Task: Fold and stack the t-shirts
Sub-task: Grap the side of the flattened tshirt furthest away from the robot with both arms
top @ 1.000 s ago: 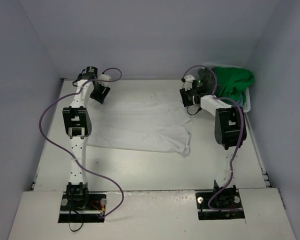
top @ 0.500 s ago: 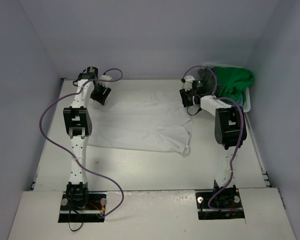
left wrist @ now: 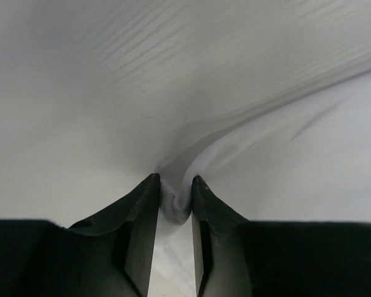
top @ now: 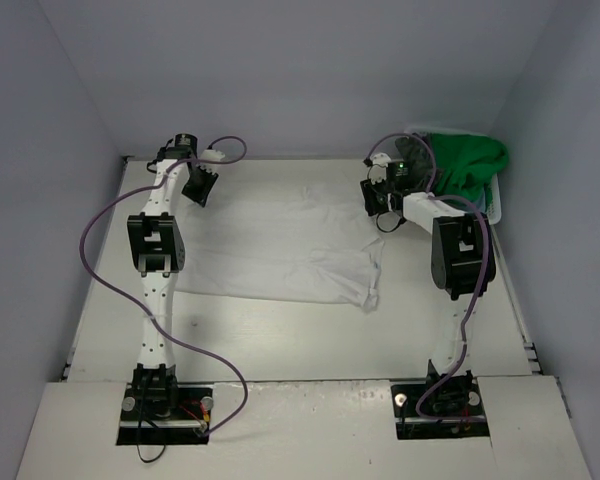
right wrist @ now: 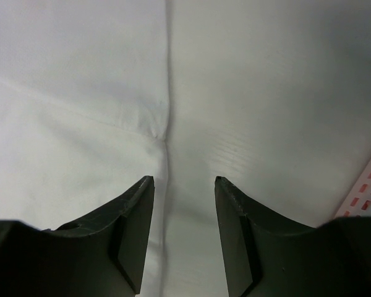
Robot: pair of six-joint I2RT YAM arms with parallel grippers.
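A white t-shirt (top: 280, 250) lies spread flat across the middle of the table (top: 280, 340). My left gripper (top: 200, 187) is at the shirt's far left corner. In the left wrist view the left gripper (left wrist: 175, 185) is shut on a bunched fold of the white t-shirt (left wrist: 284, 154). My right gripper (top: 380, 197) is low over the shirt's far right corner. The right wrist view has that gripper (right wrist: 183, 180) open, its fingers either side of the white t-shirt's (right wrist: 68, 124) edge. A bright green shirt (top: 470, 160) and a dark grey one (top: 412, 155) are heaped at the back right.
The white plastic laundry basket (top: 497, 205) stands in the back right corner under the heaped shirts; its rim (right wrist: 366, 185) shows at the right of the right wrist view. Grey walls close in the table on three sides.
The left gripper's jaws have closed on a fold of the white t-shirt at its far left corner. The right gripper stays open and has barely moved.
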